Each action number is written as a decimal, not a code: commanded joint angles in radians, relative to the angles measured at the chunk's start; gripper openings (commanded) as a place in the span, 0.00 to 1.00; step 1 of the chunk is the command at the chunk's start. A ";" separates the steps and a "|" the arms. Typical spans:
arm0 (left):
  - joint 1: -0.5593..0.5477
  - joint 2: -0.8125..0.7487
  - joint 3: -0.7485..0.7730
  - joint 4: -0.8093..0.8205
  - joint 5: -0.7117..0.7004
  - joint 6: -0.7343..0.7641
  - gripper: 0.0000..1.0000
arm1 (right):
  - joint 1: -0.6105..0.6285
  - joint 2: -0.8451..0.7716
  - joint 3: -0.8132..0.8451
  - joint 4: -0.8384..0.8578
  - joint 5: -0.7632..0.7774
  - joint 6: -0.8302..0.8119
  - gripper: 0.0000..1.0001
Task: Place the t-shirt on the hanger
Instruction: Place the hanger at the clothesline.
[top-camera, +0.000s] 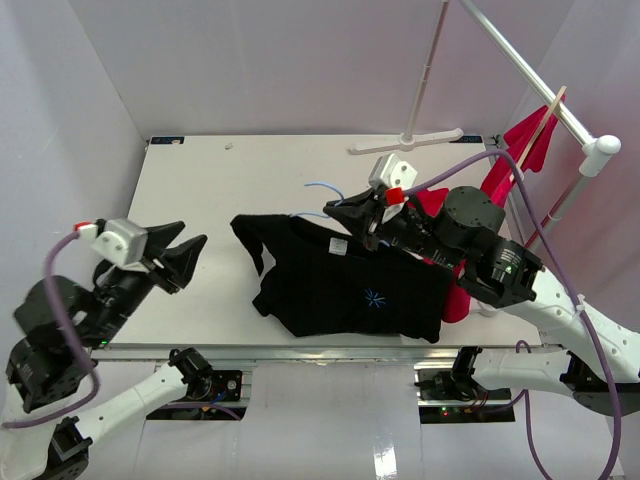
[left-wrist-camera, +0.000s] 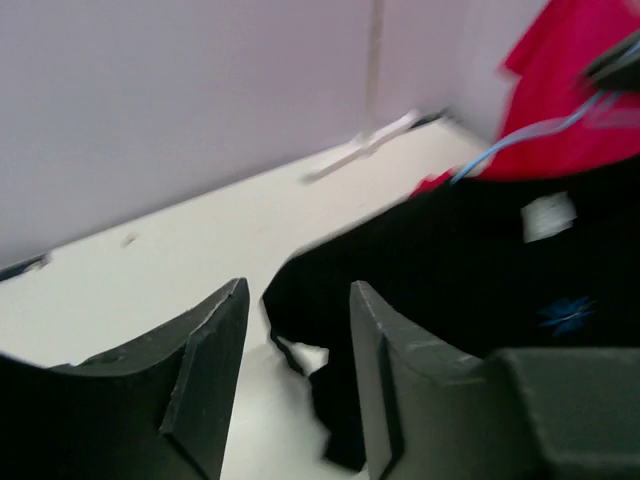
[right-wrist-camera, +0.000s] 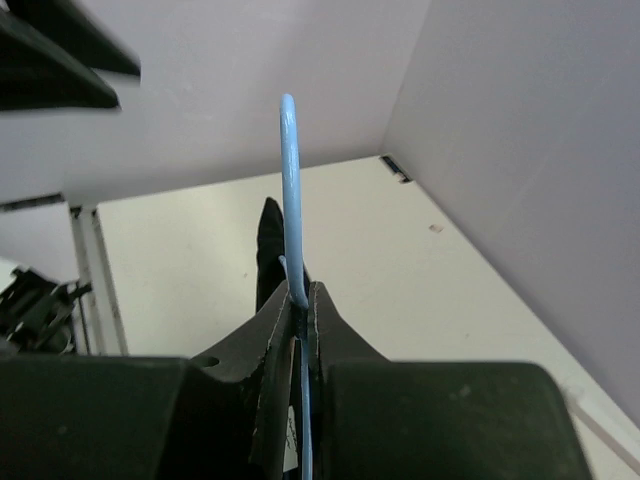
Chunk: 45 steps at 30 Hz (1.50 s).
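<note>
The black t-shirt hangs in the air over the table's middle, its white neck label facing up. The light-blue wire hanger sticks out at the shirt's neck, hook pointing to the far left. My right gripper is shut on the hanger's wire just above the neck. In the right wrist view the hook rises from between the closed fingers. My left gripper is open and empty, left of the shirt's sleeve. In the left wrist view the shirt hangs beyond the parted fingers.
A red shirt on a pale wooden hanger hangs from a white rail at the far right. The rack's white foot rests on the back of the table. Walls close in the table's left, back and right.
</note>
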 joint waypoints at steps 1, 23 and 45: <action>0.001 0.057 0.099 0.024 0.378 0.081 0.60 | -0.001 -0.028 -0.019 0.086 -0.182 0.017 0.08; 0.001 0.314 0.093 0.073 0.908 0.074 0.43 | 0.000 0.010 -0.089 0.267 -0.471 0.121 0.08; 0.001 0.298 0.028 0.103 1.044 0.085 0.00 | -0.001 -0.048 -0.175 0.260 -0.421 0.087 0.20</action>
